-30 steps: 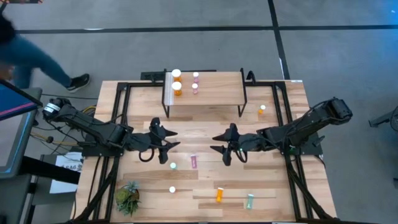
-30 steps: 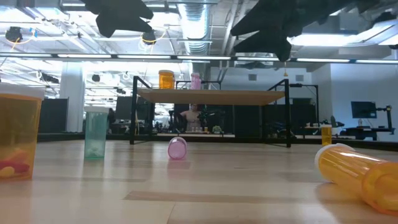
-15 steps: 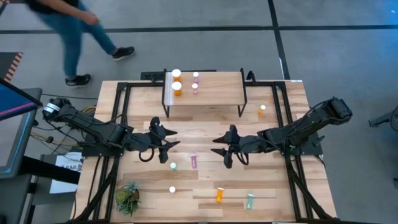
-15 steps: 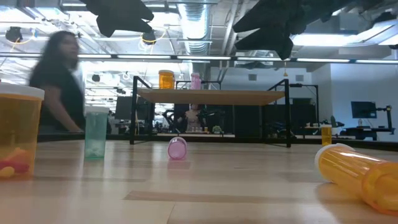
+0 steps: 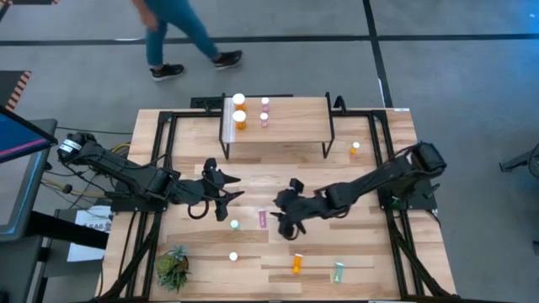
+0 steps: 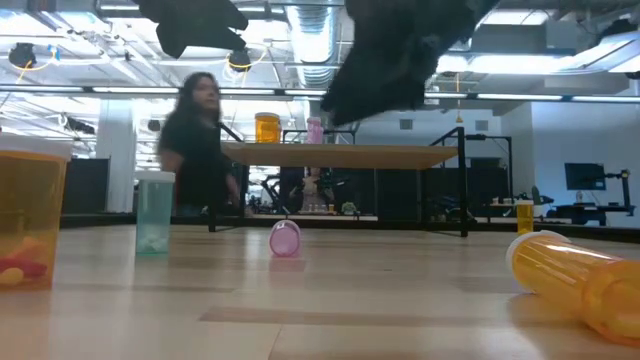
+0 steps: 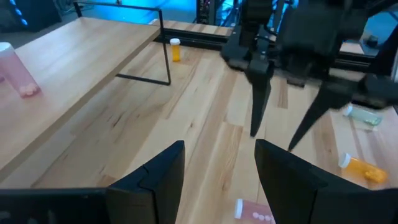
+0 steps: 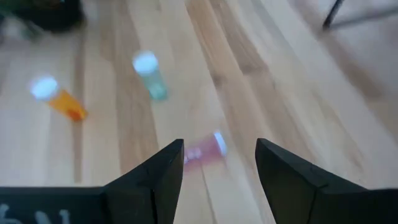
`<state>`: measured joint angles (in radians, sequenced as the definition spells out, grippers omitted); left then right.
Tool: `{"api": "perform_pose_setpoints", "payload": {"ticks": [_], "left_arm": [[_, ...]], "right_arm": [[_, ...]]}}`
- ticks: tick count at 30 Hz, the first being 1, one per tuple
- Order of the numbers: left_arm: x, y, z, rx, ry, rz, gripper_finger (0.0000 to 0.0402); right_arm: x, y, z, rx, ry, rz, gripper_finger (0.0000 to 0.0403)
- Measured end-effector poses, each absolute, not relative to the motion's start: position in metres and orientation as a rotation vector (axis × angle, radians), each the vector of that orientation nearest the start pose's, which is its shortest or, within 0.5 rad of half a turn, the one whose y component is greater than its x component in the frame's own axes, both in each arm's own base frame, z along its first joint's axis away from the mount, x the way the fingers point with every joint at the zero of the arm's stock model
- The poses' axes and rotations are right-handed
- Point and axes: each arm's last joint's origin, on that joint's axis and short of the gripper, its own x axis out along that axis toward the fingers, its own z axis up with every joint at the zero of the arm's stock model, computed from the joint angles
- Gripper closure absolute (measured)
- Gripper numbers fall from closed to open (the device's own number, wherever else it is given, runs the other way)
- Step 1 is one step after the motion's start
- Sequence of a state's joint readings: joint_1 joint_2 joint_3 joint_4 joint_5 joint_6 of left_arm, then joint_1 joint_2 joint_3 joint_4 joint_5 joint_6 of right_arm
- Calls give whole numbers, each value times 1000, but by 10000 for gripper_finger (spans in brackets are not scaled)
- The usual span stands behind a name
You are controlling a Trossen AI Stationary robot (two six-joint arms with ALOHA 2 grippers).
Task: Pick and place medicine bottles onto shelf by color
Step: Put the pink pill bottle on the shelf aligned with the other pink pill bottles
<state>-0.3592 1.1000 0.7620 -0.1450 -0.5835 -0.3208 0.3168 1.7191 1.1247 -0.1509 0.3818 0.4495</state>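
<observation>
Two orange medicine bottles [image 5: 240, 119] and two pink ones [image 5: 264, 118] stand on the shelf [image 5: 290, 126] at the table's far side. A pink bottle [image 5: 263, 219] lies on its side mid-table, also seen as the pink bottle [image 8: 205, 149] just ahead of my right gripper [image 5: 280, 223], which hangs open above and right of it, touching nothing. A green bottle [image 5: 234, 225] stands left of the pink one. My left gripper [image 5: 236, 188] hovers open and empty left of centre.
A capped bottle [image 5: 233, 257], a lying orange bottle [image 5: 296, 263] and a lying green bottle [image 5: 338, 271] sit near the front edge. A small orange bottle [image 5: 354, 149] stands at the far right. A potted plant [image 5: 173, 268] is front left. A person [image 6: 200, 140] walks behind the table.
My right gripper has swung toward the table's left and near edges and sunk a little, tipping its fingers further down, ending close over the lying pink bottle; its fingers stay open. No bottle has moved. The person has walked along the far side.
</observation>
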Motion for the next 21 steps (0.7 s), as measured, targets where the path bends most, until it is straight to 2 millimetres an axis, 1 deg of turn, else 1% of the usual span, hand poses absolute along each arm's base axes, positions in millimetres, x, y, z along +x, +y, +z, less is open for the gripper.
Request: {"api": "perform_pose_setpoints", "payload": {"ticks": [2,6,14,17,21], "left_arm": [[223,-67,271,-96,390,286,219],[223,-67,271,-98,393,285,219],[225,-68,274,-114,358,281,219],[225,-68,274,-115,359,283,219],[225,-68,274,-120,359,284,219]], "right_arm": [[354,105,209,213,700,-221,182],[366,109,206,353,686,-246,182],[390,134,170,359,793,-242,182],[399,133,160,374,855,-295,182],[410,127,160,406,869,-345,182]]}}
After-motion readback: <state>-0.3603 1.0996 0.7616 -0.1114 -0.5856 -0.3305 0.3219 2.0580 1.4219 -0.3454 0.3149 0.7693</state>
